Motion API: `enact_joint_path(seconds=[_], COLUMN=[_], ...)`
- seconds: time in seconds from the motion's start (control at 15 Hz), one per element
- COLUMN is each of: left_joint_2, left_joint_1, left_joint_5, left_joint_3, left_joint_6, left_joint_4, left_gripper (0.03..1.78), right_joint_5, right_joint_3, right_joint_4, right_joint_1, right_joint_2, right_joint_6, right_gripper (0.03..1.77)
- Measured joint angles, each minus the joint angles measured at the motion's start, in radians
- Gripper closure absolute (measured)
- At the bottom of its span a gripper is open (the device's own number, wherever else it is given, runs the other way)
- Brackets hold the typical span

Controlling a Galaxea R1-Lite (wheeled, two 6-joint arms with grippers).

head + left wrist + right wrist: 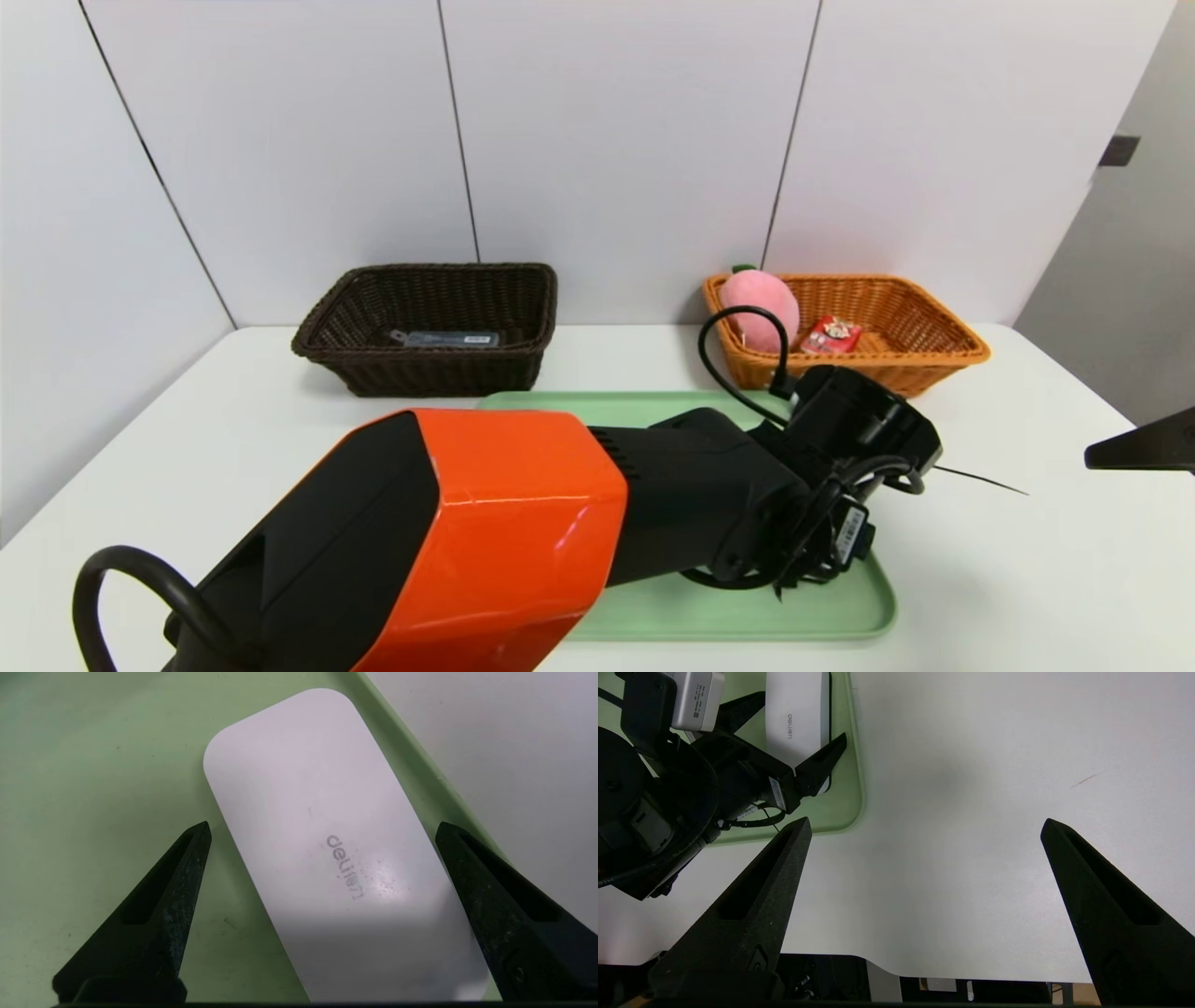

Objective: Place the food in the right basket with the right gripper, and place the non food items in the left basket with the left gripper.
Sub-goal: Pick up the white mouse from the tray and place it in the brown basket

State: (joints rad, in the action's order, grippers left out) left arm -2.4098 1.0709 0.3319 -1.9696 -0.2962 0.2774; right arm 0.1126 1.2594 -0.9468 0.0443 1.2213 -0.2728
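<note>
The left pincer (322, 828) hangs low over the green tray (653, 607) with its two black fingers (187, 858) spread wide, one on each side of the white oblong case (327, 826), gripping nothing. That case lies flat on the tray close to its edge, printed with the word "deli". From the robot's place, the dark brown basket (425, 369) sits at about eleven o'clock on the white surface (1008, 560), with the narrow grey case (446, 338) lying inside it. The orange basket (934, 359) sits at about one o'clock and holds the pink plush peach (754, 303) and the small red drink carton (831, 334). The right pincer (924, 826) hovers over bare surface at three o'clock of the tray, fingers wide apart and empty.
</note>
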Motion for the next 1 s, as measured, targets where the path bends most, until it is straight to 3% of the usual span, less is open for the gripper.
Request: enact_joint_path(seconds=[0.07, 0.27, 0.4, 1.0], left_joint_2=[-0.002, -0.005, -0.005, 0.039], left_joint_1=[0.0, 0.0, 0.0, -0.036], left_joint_5=[0.0, 0.0, 0.0, 0.0], left_joint_3=[0.0, 0.0, 0.0, 0.0], left_joint_6=[0.0, 0.004, 0.006, 0.06], left_joint_4=[0.0, 0.0, 0.0, 0.014], left_gripper=[0.12, 0.58, 0.75, 0.76], right_joint_5=[-0.001, 0.0, 0.0, 0.0], right_joint_3=[0.0, 0.0, 0.0, 0.002], right_joint_4=[0.0, 0.0, 0.0, 0.0], right_joint_1=[0.0, -0.005, -0.006, -0.006], right_joint_2=[0.0, 0.0, -0.002, -0.006], right_joint_6=[0.0, 0.0, 0.0, 0.0], right_gripper=[0.1, 0.1, 0.1, 0.1])
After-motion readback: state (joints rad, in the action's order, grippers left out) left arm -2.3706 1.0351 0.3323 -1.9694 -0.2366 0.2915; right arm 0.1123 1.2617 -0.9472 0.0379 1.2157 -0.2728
